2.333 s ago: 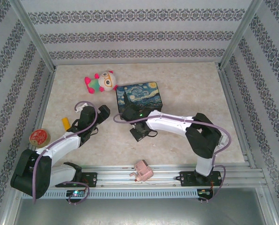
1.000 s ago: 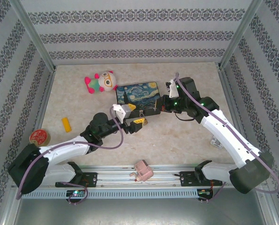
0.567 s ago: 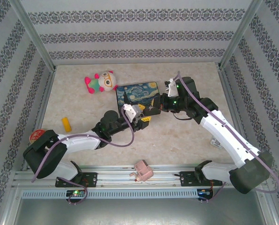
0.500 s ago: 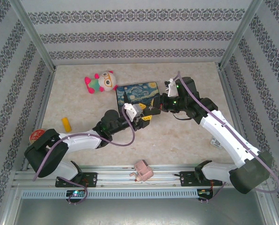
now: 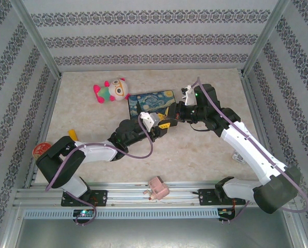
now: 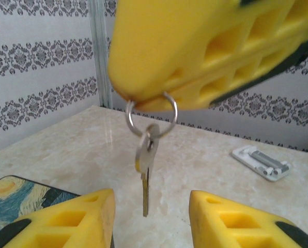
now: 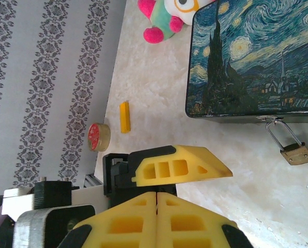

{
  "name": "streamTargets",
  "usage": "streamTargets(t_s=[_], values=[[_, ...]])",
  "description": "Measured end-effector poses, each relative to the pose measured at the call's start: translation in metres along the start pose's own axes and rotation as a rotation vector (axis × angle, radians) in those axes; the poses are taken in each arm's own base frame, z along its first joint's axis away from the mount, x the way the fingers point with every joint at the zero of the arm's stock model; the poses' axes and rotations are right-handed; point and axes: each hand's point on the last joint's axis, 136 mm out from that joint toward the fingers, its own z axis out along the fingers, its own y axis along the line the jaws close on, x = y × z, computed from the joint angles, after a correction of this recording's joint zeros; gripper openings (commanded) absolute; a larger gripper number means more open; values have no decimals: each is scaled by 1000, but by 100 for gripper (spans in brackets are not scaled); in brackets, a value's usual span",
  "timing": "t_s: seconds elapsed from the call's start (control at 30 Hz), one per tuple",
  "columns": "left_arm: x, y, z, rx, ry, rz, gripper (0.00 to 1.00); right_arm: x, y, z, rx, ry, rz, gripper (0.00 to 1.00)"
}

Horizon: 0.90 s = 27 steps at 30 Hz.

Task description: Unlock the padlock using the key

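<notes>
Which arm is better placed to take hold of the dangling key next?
Left, it seems. The left pincer stands open astride the key, one finger each side; the right pincer is shut on the ring that the key hangs from.

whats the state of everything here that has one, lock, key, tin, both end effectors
tin box: lid shut
padlock: shackle closed, hooked through the tin box's hasp
key: hanging from its ring, not in the padlock
left end effector: open, fingers either side of the key, not touching it
right end effector: shut, pinching the key by its ring
</notes>
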Motion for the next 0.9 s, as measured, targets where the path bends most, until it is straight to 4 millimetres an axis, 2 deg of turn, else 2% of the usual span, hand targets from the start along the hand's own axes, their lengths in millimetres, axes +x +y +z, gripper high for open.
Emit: streamTargets(t_s=[0.27,0.37,0.5,0.73,0.9], values=[[-2,1,0,-8,-7,-2,28,1,0,1,-2,7,2,0],[-2,2,0,-12,-7,-3,20,1,-1,2,-1,8,3,0],[-2,3,0,-18,-7,-5,17,1,-2,3,0,9,4,0],[-2,4,0,-22,-6,-4,0,0,-2,4,-1,9,3,0],[-4,3,-1,-22,-2,2,0,1,-3,5,2,11,5,0]])
